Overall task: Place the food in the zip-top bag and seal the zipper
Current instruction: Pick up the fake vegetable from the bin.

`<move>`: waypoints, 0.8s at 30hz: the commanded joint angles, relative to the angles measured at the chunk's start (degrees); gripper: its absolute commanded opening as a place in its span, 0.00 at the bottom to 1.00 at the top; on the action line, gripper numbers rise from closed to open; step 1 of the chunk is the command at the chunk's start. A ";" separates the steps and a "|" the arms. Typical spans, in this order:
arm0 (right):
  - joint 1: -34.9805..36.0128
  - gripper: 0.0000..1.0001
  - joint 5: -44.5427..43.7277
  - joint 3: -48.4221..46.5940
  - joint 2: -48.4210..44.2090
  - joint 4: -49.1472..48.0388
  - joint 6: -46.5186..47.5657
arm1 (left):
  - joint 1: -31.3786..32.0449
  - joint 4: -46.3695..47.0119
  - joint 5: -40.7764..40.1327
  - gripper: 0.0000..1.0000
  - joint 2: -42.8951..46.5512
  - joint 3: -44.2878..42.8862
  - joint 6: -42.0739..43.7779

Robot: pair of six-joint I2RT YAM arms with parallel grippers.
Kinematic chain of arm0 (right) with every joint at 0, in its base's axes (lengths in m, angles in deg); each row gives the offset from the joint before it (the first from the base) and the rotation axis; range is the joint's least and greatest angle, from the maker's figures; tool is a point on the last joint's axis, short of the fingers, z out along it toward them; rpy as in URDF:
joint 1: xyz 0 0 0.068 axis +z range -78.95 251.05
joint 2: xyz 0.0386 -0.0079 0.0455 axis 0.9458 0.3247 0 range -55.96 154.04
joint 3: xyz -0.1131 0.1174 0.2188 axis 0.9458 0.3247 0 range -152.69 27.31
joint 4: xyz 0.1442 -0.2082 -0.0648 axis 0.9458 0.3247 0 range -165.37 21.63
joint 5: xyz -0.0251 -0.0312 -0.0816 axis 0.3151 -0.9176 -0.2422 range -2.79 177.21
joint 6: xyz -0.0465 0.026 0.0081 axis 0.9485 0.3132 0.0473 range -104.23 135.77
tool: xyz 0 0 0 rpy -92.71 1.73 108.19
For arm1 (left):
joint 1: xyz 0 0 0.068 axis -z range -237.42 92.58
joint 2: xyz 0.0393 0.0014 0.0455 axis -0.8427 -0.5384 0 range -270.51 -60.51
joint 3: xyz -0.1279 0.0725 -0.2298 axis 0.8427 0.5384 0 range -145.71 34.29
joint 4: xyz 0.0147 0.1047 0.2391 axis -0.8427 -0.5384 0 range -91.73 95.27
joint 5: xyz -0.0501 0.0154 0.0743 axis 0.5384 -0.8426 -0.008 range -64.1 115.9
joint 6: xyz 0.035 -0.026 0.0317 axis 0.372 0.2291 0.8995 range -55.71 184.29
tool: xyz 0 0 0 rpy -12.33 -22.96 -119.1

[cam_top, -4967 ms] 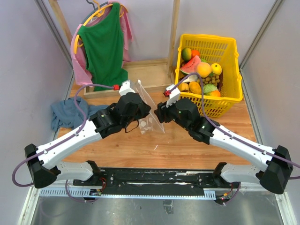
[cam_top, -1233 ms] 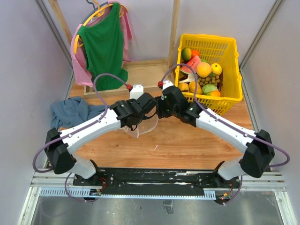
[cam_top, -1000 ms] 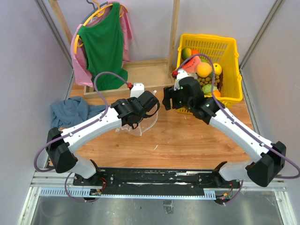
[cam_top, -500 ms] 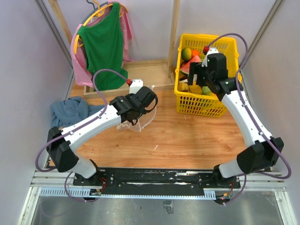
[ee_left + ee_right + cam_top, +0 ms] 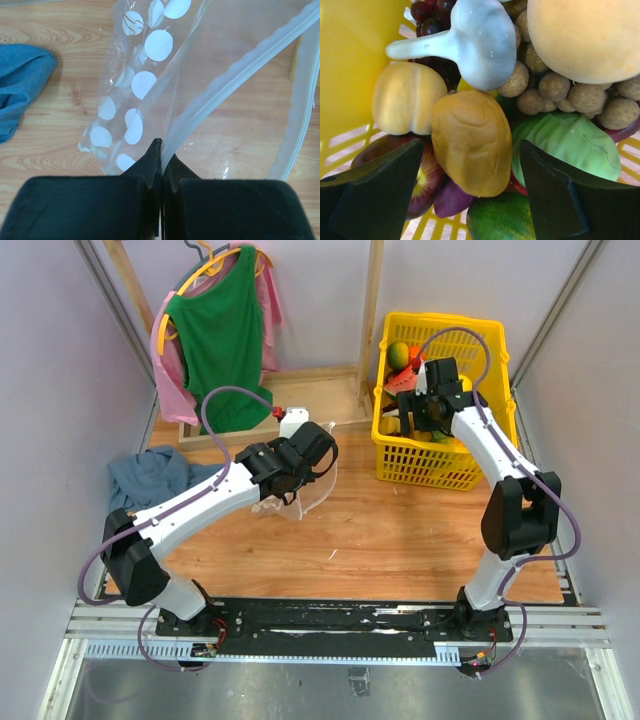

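Along the near edge a black rail (image 5: 330,620) carries both arm bases; beyond it a wood-grain table (image 5: 400,540), pale lilac walls (image 5: 60,390) left, right and behind; wooden rack (image 5: 372,320) at the back, green shirt (image 5: 220,340) over a pink garment (image 5: 168,370) on hangers; blue cloth (image 5: 150,480) bunched at the table's left side; yellow basket (image 5: 430,465) back right, piled with food (image 5: 400,355); bag (image 5: 135,85), clear with white dots, sits mid-table, left of the basket and apart from it, mouth gaping, zipper (image 5: 240,75) curving loose over the wood; left gripper (image 5: 160,147) has fingers pressed together, pinching the bag's edge right at the zipper strip; right gripper (image 5: 471,150) is down inside the basket, jaws spread wide either side of a tan lump (image 5: 470,120), contact not clear; white garlic (image 5: 480,40), a pale orange fruit (image 5: 590,35), small brown balls (image 5: 555,90) and a green leaf (image 5: 565,145) crowd around it; no food in the bag.
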 commanded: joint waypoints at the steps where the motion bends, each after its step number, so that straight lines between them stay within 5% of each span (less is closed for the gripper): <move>1: -0.79 0.79 2.82 -0.67 2.40 0.01 2.90 | -0.48 1.84 0.63 0.00 0.21 -1.53 0.68; 8: -0.87 0.79 3.39 -0.53 6.15 -0.67 3.30 | -0.48 2.89 2.99 0.00 0.38 -1.45 1.44; 14: -0.83 0.50 4.69 0.28 2.58 -0.54 2.11 | -0.48 3.04 2.80 0.00 0.93 -1.56 1.21; 24: -0.77 0.30 3.93 3.53 -6.80 -1.45 -2.79 | -0.48 4.53 4.27 0.00 0.45 -2.67 0.42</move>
